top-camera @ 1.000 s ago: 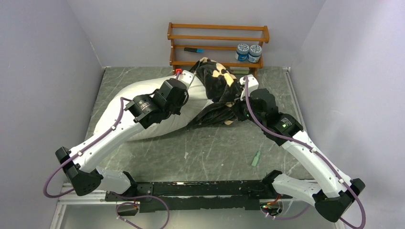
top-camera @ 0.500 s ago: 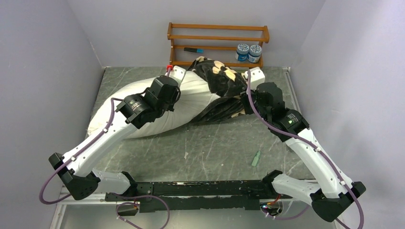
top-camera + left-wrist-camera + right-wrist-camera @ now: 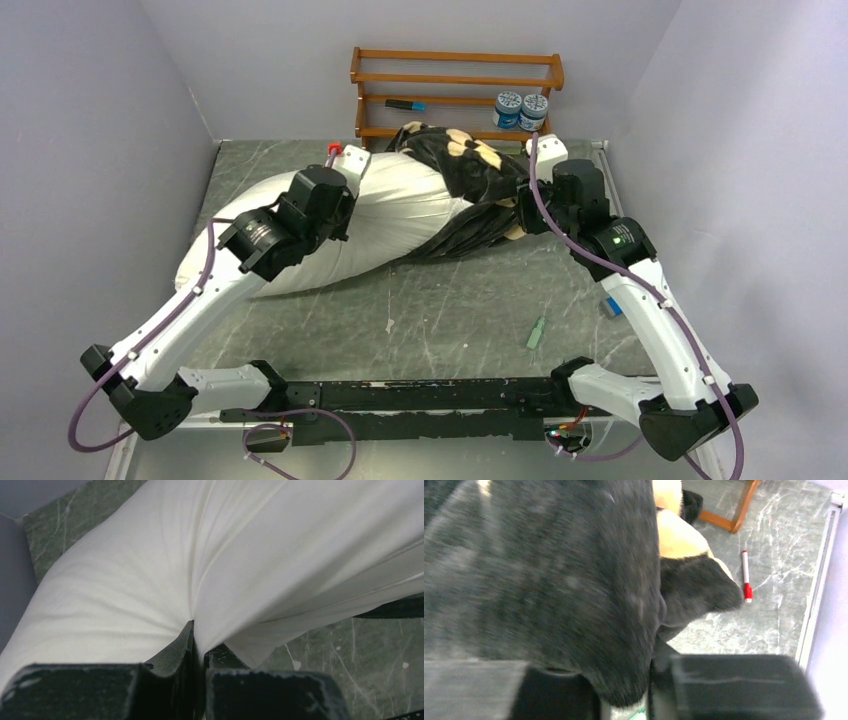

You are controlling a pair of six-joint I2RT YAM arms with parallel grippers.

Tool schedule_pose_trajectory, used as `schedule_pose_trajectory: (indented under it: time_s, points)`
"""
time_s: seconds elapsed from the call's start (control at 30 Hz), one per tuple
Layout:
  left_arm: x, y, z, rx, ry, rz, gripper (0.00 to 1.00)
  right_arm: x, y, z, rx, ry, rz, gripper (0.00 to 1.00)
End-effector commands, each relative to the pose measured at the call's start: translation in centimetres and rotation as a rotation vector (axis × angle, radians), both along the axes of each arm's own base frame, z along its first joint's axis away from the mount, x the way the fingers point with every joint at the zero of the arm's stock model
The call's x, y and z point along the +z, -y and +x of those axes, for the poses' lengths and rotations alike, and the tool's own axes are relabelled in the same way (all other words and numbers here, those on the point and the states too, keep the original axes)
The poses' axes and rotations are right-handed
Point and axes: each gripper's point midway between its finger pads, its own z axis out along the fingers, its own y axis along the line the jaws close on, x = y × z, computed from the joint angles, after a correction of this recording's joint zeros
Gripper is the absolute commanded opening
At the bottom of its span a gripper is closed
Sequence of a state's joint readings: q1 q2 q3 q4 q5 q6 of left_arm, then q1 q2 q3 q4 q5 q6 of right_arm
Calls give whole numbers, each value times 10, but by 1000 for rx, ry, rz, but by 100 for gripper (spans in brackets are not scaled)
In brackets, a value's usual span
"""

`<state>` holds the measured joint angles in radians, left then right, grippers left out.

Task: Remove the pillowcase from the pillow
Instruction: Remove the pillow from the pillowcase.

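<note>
Long axis of pillow [image 3: 400,205] runs 8 to 2 o'clock. Left gripper [image 3: 198,640] is clamped on it. Pillowcase [image 3: 462,178] bunches at the 2 o'clock end, between the jaws of right gripper [image 3: 624,680]; clamping cannot be told.

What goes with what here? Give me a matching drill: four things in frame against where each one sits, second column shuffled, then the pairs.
1 pillow
2 pillowcase
3 two jars
4 red marker

A on the wooden rack
B pinched in the left gripper
C lying on the table near the rack's foot
D bunched around the pillow's right end

Pairs: 1-B; 2-D; 3-A; 4-C
</note>
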<state>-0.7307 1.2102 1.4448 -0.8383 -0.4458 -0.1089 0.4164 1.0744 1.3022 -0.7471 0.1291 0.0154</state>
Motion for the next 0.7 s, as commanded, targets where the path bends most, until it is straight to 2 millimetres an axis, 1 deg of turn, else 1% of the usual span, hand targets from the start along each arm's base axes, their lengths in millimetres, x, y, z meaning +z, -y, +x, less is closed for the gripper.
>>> schedule_pose_trajectory:
  time_s: [0.0, 0.03, 0.13, 0.23, 0.33, 0.47, 0.6, 0.63, 0.67]
  points:
    - [21, -54, -10, 112, 82, 31, 5, 21, 23, -9, -17, 59, -18, 33]
    - [17, -49, -10, 96, 69, 22, 5, 20, 18, -12, 9, 52, -5, 39]
    - [5, -39, -12, 51, 29, 8, 5, 25, 12, -20, 50, 56, 26, 52]
    - [-8, -25, -18, -17, -12, -33, 5, 43, 13, -30, 63, 117, 53, 63]
    - [-23, -13, -28, -83, -69, -64, 5, 63, 12, -38, 84, 198, 84, 73]
    - [-45, 7, -49, -193, -168, -132, 5, 81, 3, -44, 143, 236, 120, 79]
    - [-56, 20, -70, -280, -219, -216, 5, 93, -4, -42, 166, 268, 158, 85]
    - [-57, 21, -74, -296, -222, -227, 8, 95, -7, -41, 171, 268, 170, 86]
    - [-56, 21, -79, -315, -220, -235, 13, 96, -9, -39, 175, 265, 181, 87]
